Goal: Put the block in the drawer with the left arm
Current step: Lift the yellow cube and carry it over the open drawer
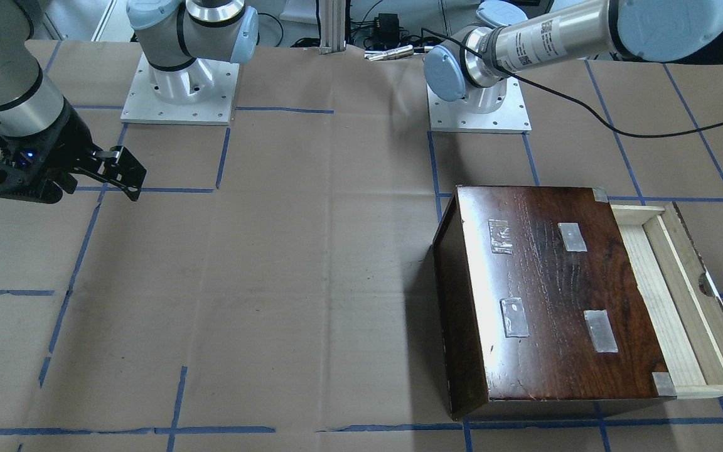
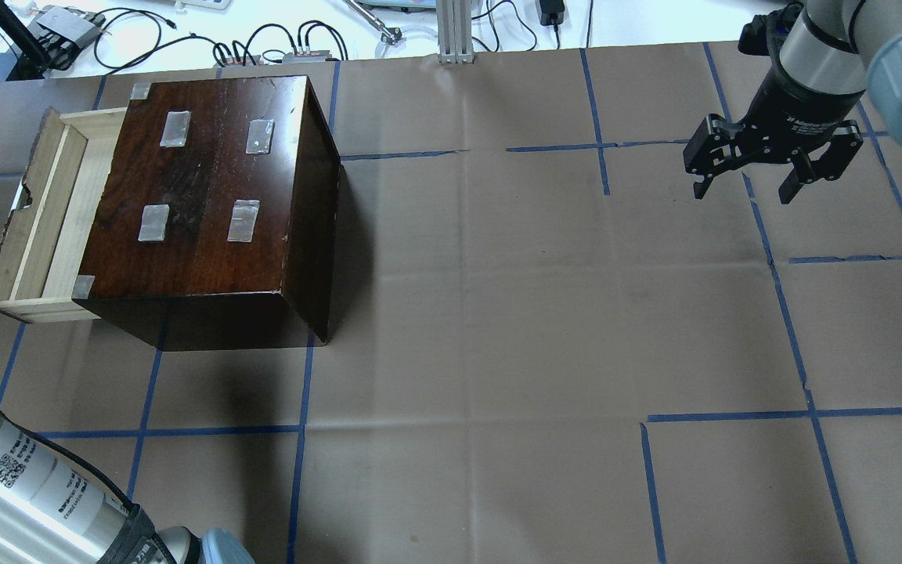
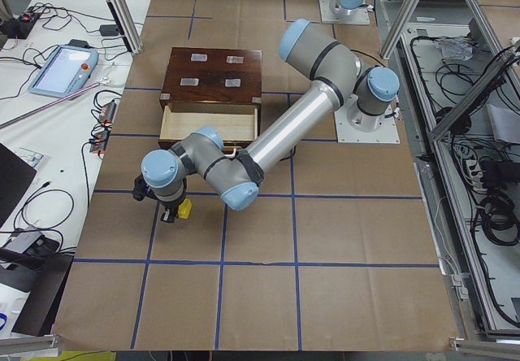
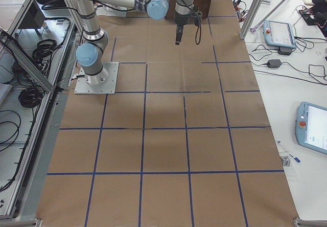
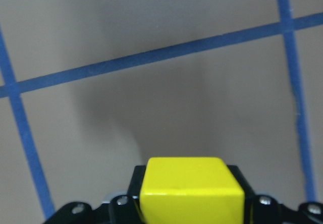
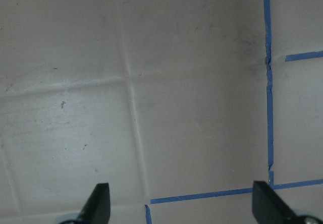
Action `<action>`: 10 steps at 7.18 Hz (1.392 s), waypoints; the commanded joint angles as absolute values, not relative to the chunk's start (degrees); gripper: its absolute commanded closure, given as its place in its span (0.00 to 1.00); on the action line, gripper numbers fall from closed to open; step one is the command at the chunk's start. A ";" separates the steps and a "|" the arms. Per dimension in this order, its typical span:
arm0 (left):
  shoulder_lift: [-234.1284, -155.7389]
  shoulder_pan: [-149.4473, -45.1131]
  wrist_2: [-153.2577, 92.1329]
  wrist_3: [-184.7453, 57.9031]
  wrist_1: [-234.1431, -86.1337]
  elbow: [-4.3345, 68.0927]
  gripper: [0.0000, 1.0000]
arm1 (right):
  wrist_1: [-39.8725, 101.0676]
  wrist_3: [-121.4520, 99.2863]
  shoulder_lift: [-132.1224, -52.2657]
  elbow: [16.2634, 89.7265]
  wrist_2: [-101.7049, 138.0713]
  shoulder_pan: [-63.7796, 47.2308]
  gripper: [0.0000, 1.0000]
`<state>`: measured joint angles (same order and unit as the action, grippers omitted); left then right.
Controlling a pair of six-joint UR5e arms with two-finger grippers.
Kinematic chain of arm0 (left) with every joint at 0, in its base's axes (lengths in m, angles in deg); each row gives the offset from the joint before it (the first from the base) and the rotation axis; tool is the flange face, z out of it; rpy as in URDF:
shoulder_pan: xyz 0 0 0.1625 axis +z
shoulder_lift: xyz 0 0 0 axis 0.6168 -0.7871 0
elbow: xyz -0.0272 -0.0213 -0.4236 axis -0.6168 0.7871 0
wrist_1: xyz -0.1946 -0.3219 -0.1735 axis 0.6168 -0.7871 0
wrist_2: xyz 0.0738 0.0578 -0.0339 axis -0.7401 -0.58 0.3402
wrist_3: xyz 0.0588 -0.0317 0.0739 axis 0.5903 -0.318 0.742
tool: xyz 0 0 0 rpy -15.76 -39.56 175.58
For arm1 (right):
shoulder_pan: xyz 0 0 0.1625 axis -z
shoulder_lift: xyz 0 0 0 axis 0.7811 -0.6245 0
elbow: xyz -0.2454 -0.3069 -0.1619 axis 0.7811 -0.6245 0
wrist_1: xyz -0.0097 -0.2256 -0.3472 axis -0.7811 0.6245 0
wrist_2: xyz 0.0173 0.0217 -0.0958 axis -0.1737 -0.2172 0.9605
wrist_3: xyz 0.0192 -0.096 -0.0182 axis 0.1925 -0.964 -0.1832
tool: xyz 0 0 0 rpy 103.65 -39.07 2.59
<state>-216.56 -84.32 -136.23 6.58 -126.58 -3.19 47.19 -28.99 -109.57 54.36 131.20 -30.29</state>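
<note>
Yellow block, one, gripped by left end effector; one drawer, open.

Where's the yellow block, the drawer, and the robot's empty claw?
yellow block [image 5: 191, 188]: left wrist view, on its facing side.
drawer [image 2: 79, 200]: overhead view, on its bare wooden floor.
right gripper [image 2: 743, 193]: overhead view, midway between its open fingertips.

Brown paper covers the table, gridded with blue tape lines (broken in places). A glossy dark-wood box sits on it, six silvery tape patches stuck to its top. Beyond the paper's edge, a white bench carries a tangle of black cables and a teach pendant.
</note>
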 commanded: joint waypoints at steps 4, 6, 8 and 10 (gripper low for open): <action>-189.51 -93.87 -142.27 -14.46 -129.91 25.34 1.00 | 47.19 -28.99 -109.57 54.39 131.21 -30.29 0.00; -190.97 -98.62 -141.92 -21.42 -126.50 28.26 1.00 | 47.19 -28.99 -109.57 54.39 131.21 -30.29 0.00; -194.22 -98.99 -141.74 -21.62 -120.70 28.28 1.00 | 47.19 -28.99 -109.57 54.39 131.21 -30.29 0.00; -196.34 -98.99 -141.66 -21.62 -119.80 27.84 1.00 | 47.19 -29.08 -109.57 54.39 131.21 -30.29 0.00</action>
